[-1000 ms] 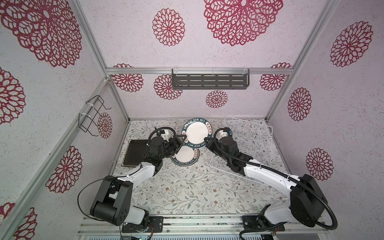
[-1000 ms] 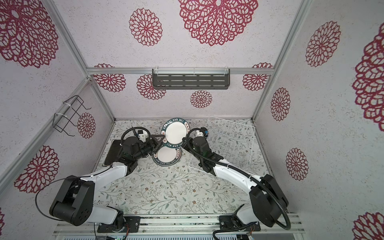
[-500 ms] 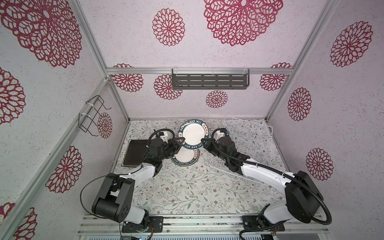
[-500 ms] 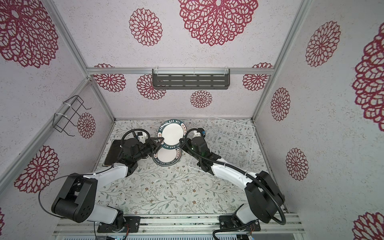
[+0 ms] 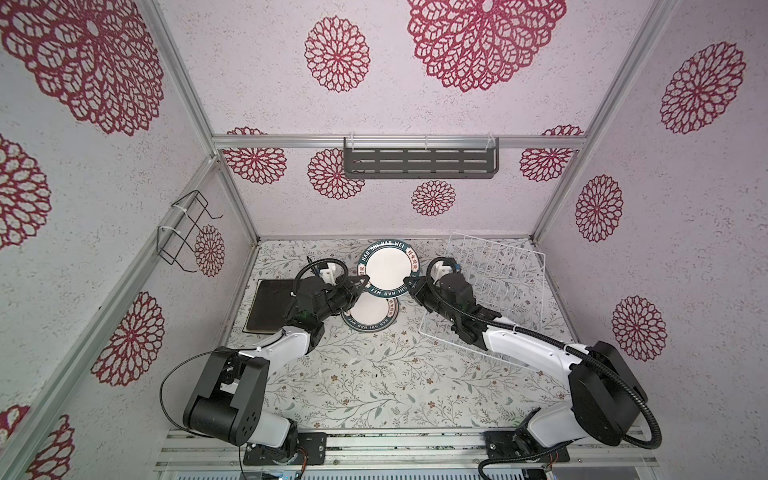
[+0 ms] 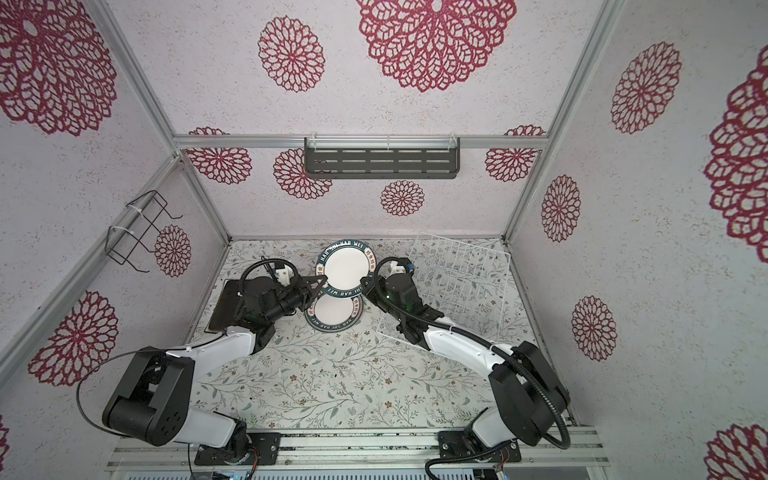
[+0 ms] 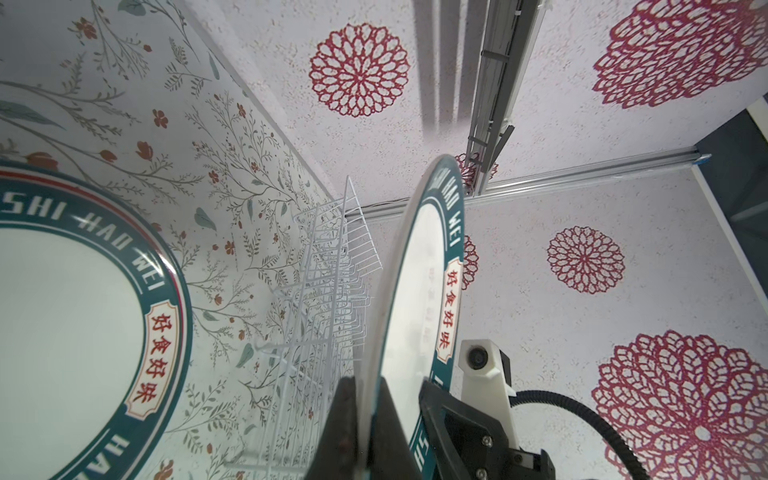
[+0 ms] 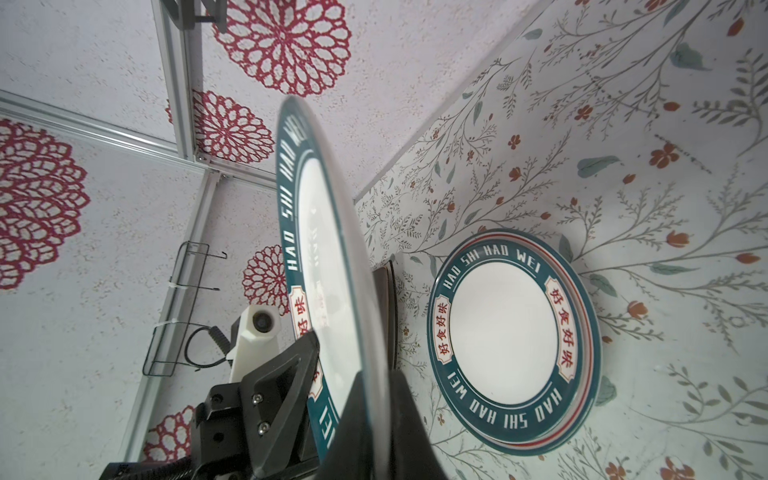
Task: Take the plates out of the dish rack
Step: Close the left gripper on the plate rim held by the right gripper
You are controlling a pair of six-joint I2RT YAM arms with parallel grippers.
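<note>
We list: teal-rimmed plate [image 5: 388, 270] aloft, beside the dish rack [image 5: 496, 266], above a second plate [image 5: 371, 314] lying flat; left gripper [image 5: 360, 284] clamped on its rim; right gripper [image 5: 411, 286] at opposite rim, grip we cannot tell

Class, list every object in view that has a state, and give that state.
Held round plate: in the air, tilted toward the front.
Left gripper: shut on its rim.
Right gripper: at the opposite rim, grip unclear.
Lower round plate: lying flat on the table.
Square dark plate: lying flat.
Dish rack: holds no plates.
</note>
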